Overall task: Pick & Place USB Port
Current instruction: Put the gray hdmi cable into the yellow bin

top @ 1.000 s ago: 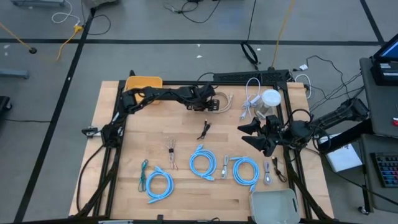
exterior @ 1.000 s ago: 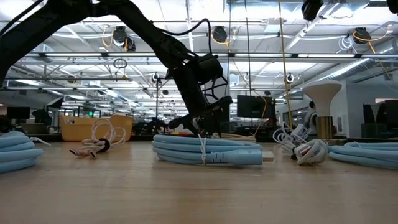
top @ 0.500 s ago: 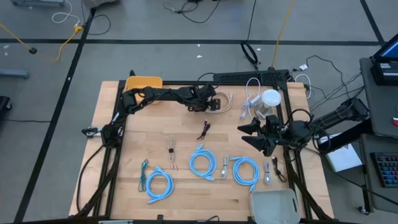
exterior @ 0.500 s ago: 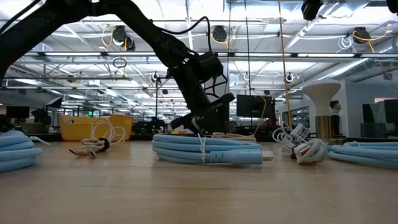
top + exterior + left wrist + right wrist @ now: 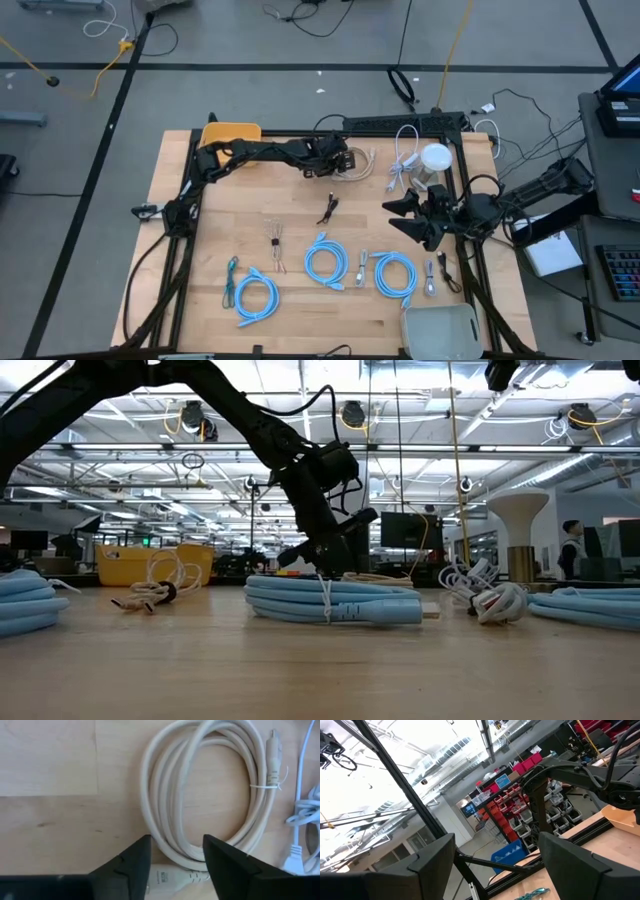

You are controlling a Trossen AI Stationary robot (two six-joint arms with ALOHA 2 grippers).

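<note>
The left end effector [image 5: 174, 862] hangs open right over the beige USB cable [image 5: 210, 795], which lies coiled at the far edge of the surface [image 5: 260, 210], just beside the white cables [image 5: 403, 160]. I'd drop straight down so the fingers straddle the plug end beneath them, then close. The right end effector [image 5: 408, 222] waits open, well apart from the coil.
</note>
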